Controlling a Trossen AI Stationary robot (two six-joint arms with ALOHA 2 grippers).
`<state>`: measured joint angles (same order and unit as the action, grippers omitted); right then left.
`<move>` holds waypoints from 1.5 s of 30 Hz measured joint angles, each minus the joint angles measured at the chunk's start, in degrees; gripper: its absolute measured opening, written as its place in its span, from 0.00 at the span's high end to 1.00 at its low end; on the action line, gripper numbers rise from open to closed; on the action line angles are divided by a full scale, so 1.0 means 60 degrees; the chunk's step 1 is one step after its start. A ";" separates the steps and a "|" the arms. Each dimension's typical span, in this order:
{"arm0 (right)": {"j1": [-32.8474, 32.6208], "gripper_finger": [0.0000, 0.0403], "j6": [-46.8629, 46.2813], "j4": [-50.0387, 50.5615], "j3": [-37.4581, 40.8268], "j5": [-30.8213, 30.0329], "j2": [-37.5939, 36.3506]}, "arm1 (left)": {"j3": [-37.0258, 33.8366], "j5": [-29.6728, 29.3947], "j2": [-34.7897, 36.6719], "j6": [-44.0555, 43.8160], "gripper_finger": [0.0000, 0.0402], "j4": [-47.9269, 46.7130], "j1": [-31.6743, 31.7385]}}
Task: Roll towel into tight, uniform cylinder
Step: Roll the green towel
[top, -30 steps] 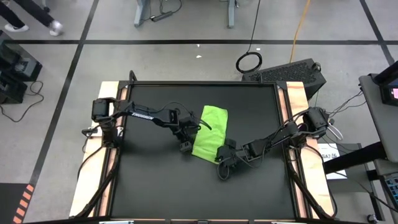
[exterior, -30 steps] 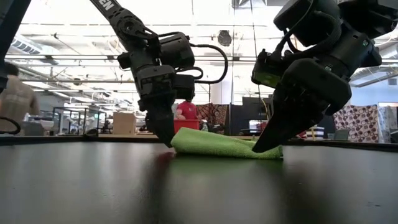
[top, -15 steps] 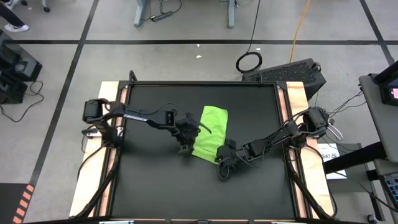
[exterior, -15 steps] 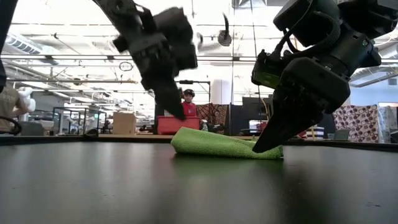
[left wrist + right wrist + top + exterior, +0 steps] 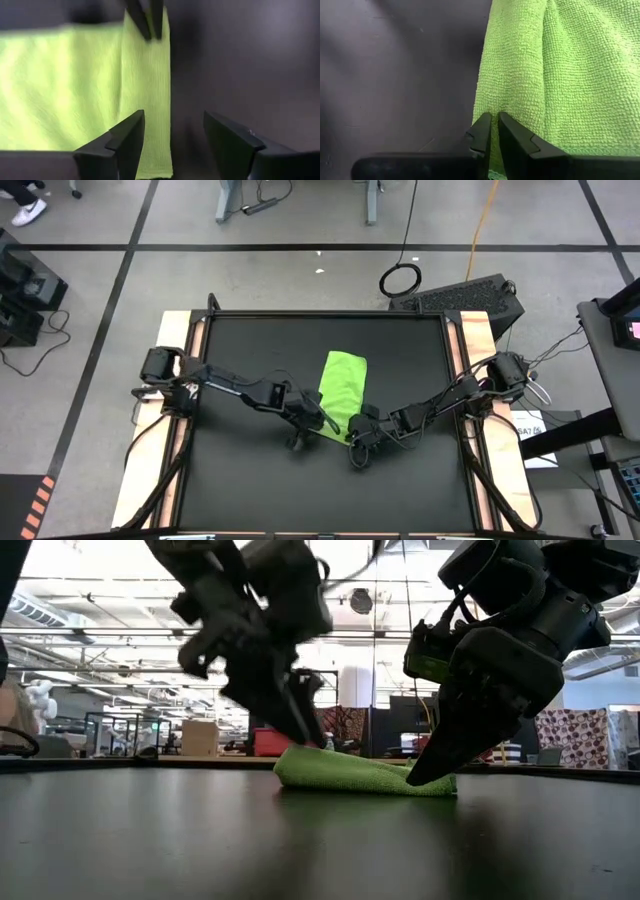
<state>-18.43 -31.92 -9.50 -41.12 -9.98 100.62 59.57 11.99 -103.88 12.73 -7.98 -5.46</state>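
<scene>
One black table (image 5: 240,480), one towel (image 5: 343,385), my two grippers

The towel lies folded flat mid-table, a roll just begun at its near edge. My left gripper (image 5: 305,428) has just swung from the towel's side to its near end, fingers spread and empty, set for a fresh hold; my right gripper (image 5: 357,444) stays pinched shut on the towel's near edge

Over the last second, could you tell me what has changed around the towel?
The left gripper lifted off the towel's left edge and swung toward its near end beside the right gripper, jaws open, holding nothing. The right gripper stayed shut on the towel's near end; the towel stayed put.
</scene>
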 joint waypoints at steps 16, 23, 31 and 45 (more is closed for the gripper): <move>-0.0106 0.92 0.0369 0.0178 0.0040 0.0320 -0.0576 | 0.0036 0.0917 -0.0877 -0.0316 0.56 -0.0002 0.0552; -0.0569 0.67 0.1715 0.0654 0.0022 -0.0534 -0.1762 | 0.0025 0.0886 -0.0880 -0.0434 0.58 0.0029 0.0627; -0.1236 0.50 0.1840 0.1175 0.0022 -0.1086 -0.1481 | 0.0018 0.1127 -0.0891 -0.0571 0.75 0.0029 0.0826; -0.1320 0.60 0.1738 0.1017 0.0007 -0.2091 -0.0726 | -0.0004 0.2676 -0.0920 -0.1054 0.97 -0.0040 0.1023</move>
<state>-26.35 -21.49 -3.39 -41.08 -22.53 96.26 59.55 28.05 -109.40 6.40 -8.22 0.67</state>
